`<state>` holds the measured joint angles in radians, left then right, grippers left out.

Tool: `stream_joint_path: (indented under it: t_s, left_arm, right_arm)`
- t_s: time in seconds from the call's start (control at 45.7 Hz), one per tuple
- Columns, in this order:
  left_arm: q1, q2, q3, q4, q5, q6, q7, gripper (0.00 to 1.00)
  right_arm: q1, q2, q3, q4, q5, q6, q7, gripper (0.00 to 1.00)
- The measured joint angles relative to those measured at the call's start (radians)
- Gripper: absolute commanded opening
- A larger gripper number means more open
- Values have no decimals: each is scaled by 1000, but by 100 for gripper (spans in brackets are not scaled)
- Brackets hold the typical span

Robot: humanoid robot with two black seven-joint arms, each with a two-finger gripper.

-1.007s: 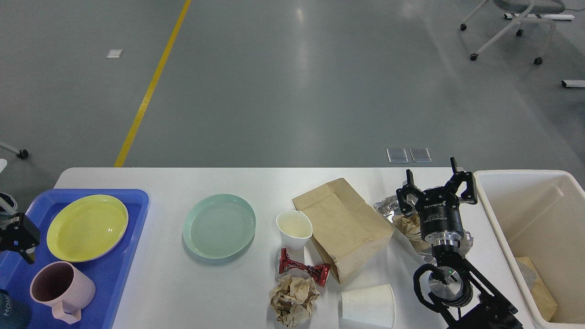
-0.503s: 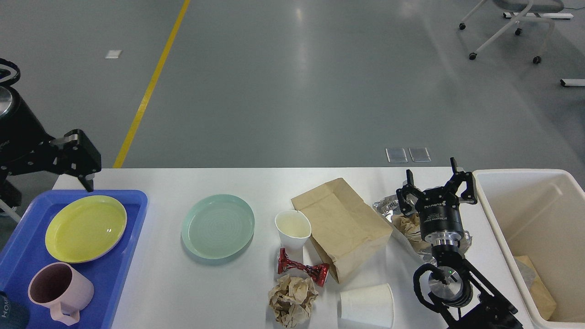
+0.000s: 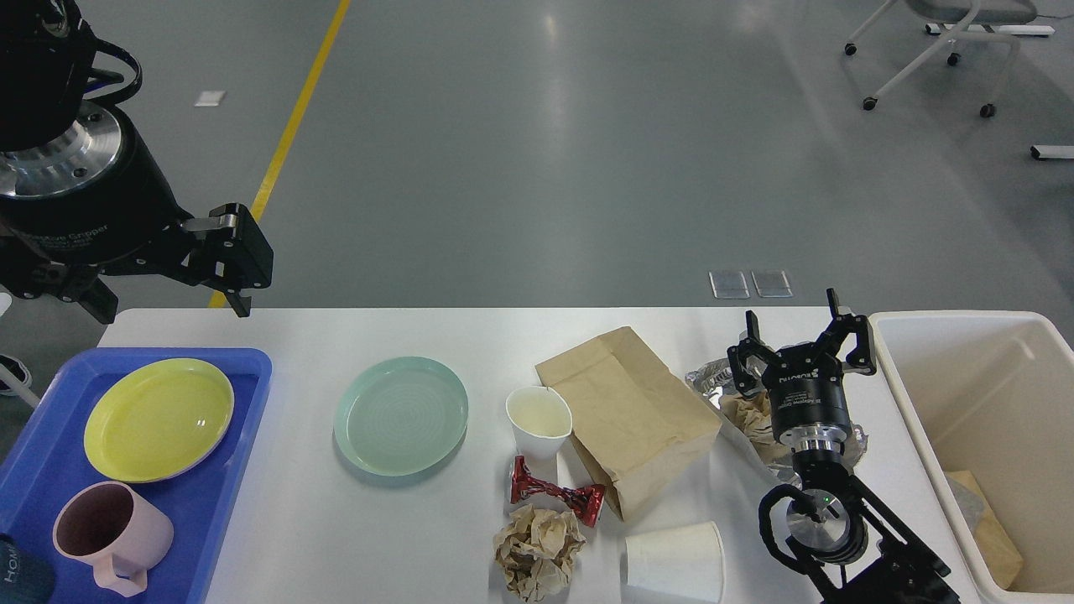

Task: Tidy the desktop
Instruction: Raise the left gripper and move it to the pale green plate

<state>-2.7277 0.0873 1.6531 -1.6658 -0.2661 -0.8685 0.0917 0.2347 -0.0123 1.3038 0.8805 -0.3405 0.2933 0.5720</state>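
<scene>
lower the spread, empty right gripper (image 3: 801,335) squarely over the foil wad (image 3: 713,379); left gripper (image 3: 159,289) state: open and empty

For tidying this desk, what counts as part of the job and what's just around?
Job: white rectangular desktop, green round plate, upright paper cup, brown paper bag, red foil wrapper, crumpled brown paper ball, tipped paper cup.
Around: grey wheeled chair, yellow floor line.

The large white rounded-corner desktop (image 3: 302,537) spans the lower frame; on it lie a blue plastic tray (image 3: 210,503) at left; a mint-green round plate (image 3: 401,414) centre-left; a brown paper bag (image 3: 629,419) centre; a cream-white rectangular bin (image 3: 914,403) at right.
</scene>
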Motion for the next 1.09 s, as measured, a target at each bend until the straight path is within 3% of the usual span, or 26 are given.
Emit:
stream_joint_path:
  t_s: [0.438, 0.744, 0.985, 1.094]
  left_arm:
    - [33, 5, -17, 5, 22, 11, -15, 96]
    - [196, 19, -52, 83, 18, 27, -18, 96]
    - [288, 42, -85, 104, -28, 90, -20, 96]
    - [369, 50, -90, 126, -48, 172, -17, 96]
  right_arm:
    - [0, 0, 0, 0, 0, 1, 0, 100]
    - [0, 0, 0, 0, 0, 1, 0, 100]
    - [0, 0, 0, 0, 0, 1, 0, 100]
    - [0, 0, 0, 0, 0, 0, 0, 100]
